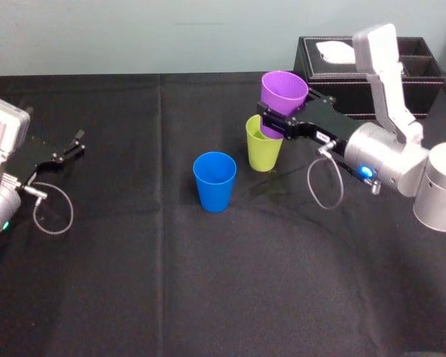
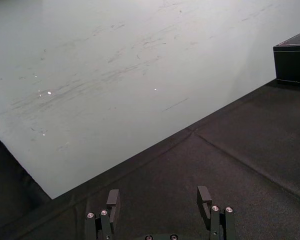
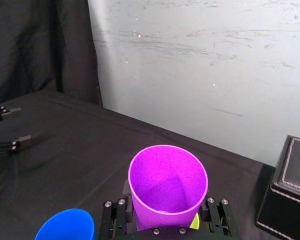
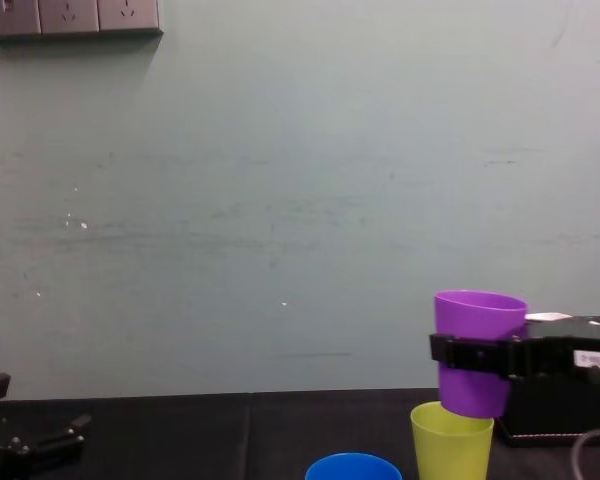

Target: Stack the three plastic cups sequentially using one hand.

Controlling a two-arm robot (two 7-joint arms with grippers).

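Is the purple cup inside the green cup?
Not properly. The right gripper holds the purple cup above the yellow-green cup, its bottom only at the rim.

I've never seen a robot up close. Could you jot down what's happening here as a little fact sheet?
Right gripper: shut on the purple cup, holding it upright
Purple cup: base at the yellow-green cup's mouth, not yet seated
Blue cup: standing alone on the black table, left of the others
Left gripper: open, parked far left
Behind: black tissue box
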